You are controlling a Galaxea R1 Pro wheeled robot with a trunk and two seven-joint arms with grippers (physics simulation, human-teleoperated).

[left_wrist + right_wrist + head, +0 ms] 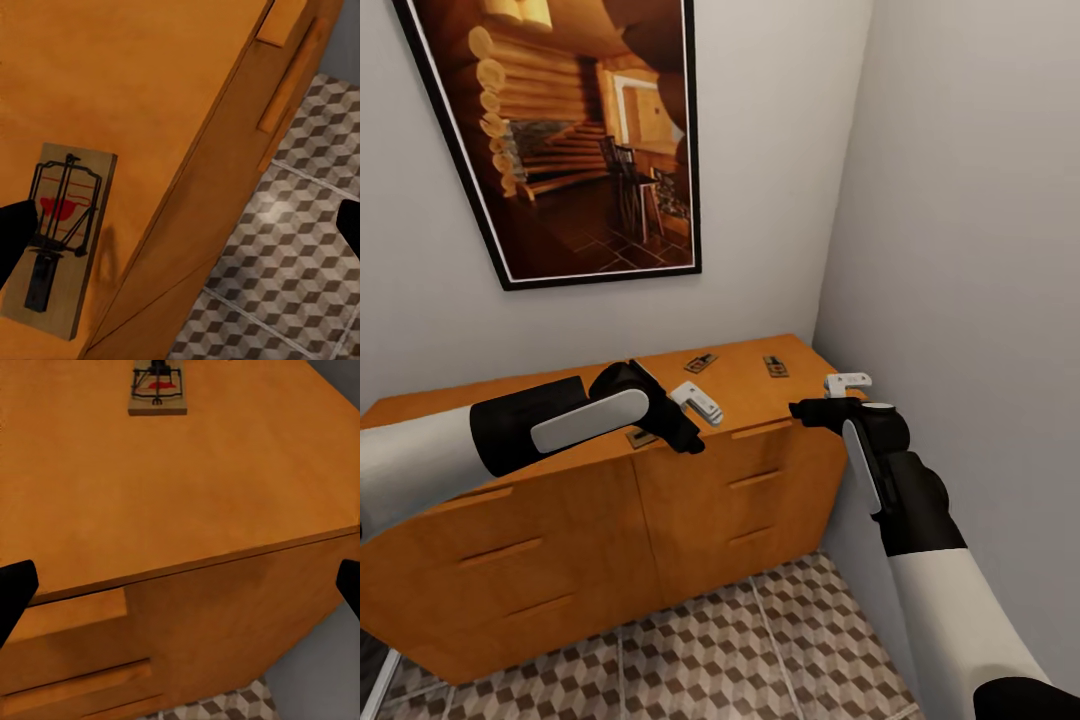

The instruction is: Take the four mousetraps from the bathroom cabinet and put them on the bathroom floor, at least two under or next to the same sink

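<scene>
Three mousetraps lie on top of the orange wooden cabinet (560, 500). One mousetrap (700, 363) and another mousetrap (776, 367) sit toward the back right. A third mousetrap (643, 437) (60, 232) lies at the top's front edge, partly covered by my left gripper (698, 402) (180, 232), which hangs open just above it. Over the cabinet's right front corner my right gripper (847, 383) (180, 589) is open and empty, and a mousetrap (157, 390) lies ahead of it. The bathroom floor (710, 650) has cube-patterned tiles. The sink is out of view.
The cabinet stands in a corner, with a grey wall (970, 250) tight against its right end. A framed picture (580, 130) hangs on the back wall above it. Drawer fronts with slot handles (755, 480) face me.
</scene>
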